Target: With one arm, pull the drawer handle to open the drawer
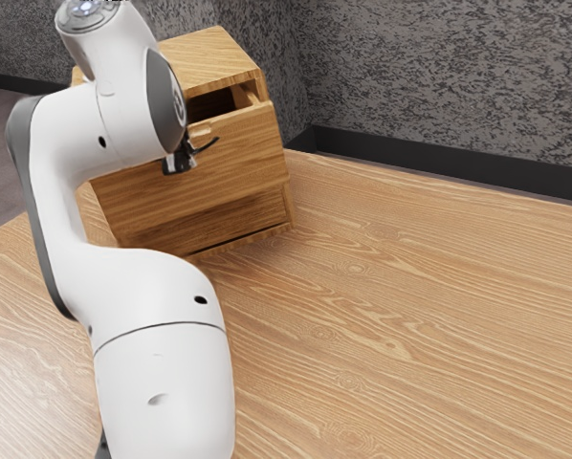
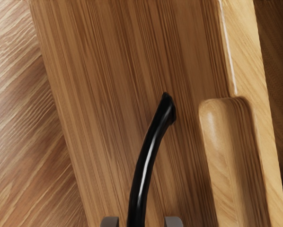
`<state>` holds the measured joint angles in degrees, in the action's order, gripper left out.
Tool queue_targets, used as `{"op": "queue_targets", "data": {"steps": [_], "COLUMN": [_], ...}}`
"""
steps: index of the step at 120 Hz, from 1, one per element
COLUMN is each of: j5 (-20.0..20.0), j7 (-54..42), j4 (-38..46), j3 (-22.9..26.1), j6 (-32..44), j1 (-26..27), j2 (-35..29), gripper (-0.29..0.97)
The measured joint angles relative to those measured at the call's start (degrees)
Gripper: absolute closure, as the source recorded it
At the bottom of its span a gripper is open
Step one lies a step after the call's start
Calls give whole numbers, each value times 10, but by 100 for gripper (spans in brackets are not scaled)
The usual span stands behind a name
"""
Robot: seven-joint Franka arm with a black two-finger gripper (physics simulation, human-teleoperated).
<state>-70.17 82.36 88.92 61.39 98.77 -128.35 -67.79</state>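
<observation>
A light wooden cabinet (image 1: 200, 191) stands at the back of the table on the exterior view's left. Its top drawer (image 1: 233, 129) is pulled partly out, leaving a dark gap under the cabinet top. The drawer carries a curved black handle (image 1: 206, 145) on its front. My gripper (image 1: 178, 164) is at that handle, partly hidden by my white forearm. In the wrist view the black handle (image 2: 148, 156) arcs from the drawer front (image 2: 99, 94) down between my two grey fingertips (image 2: 110, 221), and my gripper (image 2: 141, 221) is open around it.
The wooden table (image 1: 410, 306) stretches wide toward the exterior view's right and front. A grey speckled wall (image 1: 439, 67) with a dark skirting runs behind. My white arm base (image 1: 162, 382) fills the lower left.
</observation>
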Motion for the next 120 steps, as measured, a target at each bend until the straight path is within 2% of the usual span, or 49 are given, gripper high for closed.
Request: {"op": "queue_targets", "data": {"steps": [120], "j5": [45], "j7": [15], "j4": [80], "j3": [-34], "j6": [2], "j1": [106], "j2": [-13], "gripper": [64]}}
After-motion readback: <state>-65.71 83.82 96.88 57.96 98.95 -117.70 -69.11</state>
